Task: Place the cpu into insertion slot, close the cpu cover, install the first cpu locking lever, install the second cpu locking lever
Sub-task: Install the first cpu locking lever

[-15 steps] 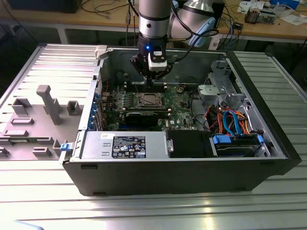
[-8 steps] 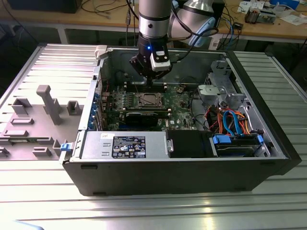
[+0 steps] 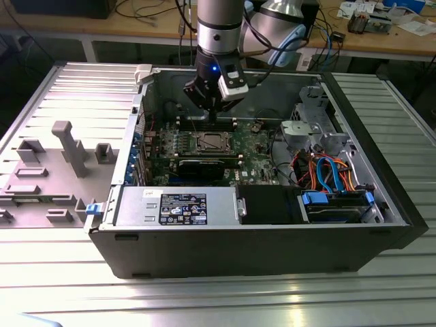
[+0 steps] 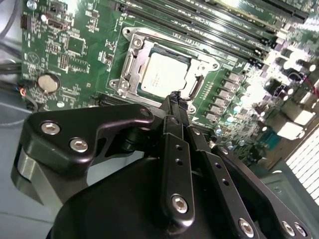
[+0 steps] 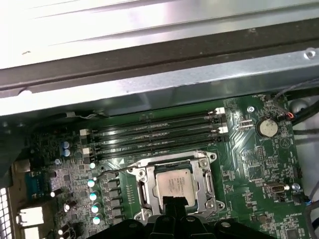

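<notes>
Cpu [image 3: 210, 142] shows in the exterior view as a small pale square lying flat on the green circuit board [image 3: 262, 155], mid-case, with the arm's gripper [image 3: 212, 112] hanging just beyond it on the far side. A boxy steel power supply [image 3: 180, 204] lies along the near wall, and a tangle of orange and blue cables [image 3: 327, 170] fills the exterior view's right. The case sits on a ribbed aluminium table [image 3: 204, 300].

In the second wrist view the cpu [image 4: 163, 74], matte silver with rounded corners, sits in the insertion slot [image 4: 175, 54] (only a dark strip of rim shows). The cpu cover [image 4: 133, 50], a thin stamped steel frame, lies down around it. The gripper [image 4: 175, 97] tapers to a point over the cover's edge. Its black bolted fingers [image 4: 174, 149] are pressed together, pinching nothing. A round coin battery [image 4: 48, 83] lies well apart.

In the first wrist view the cpu [image 5: 173, 184] lies inside the cover [image 5: 142, 191], beside four long black memory slots [image 5: 154, 132]. A thin wire rod [image 5: 112, 172] juts from the frame's corner. The gripper [image 5: 174, 201] tip touches or overlaps the cpu's edge; I cannot tell which.
</notes>
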### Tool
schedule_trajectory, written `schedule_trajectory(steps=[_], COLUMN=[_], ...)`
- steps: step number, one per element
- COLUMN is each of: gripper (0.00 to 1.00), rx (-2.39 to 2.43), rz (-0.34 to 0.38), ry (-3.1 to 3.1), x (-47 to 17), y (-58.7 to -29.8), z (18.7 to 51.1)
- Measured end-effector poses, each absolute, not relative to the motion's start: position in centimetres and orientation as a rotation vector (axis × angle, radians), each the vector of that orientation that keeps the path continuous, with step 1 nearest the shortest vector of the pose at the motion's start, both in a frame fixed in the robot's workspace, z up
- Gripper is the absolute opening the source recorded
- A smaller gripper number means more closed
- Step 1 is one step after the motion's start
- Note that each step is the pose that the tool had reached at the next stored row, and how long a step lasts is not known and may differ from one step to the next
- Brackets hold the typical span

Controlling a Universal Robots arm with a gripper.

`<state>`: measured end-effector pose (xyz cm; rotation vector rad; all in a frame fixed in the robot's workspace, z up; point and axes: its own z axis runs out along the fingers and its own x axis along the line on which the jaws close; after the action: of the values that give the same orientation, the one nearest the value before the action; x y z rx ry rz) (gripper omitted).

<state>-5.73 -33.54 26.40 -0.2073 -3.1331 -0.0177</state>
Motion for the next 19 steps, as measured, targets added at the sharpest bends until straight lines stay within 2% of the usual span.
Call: schedule_trajectory(steps=[6, 19], gripper=[0.11, 0.11], rx=[-0.057, -0.040], rz=[-0.018, -0.018], ry=[-3.139, -3.163], x=[-5.73, -6.04], y=[-33.54, -33.54], z=[26.40, 26.25])
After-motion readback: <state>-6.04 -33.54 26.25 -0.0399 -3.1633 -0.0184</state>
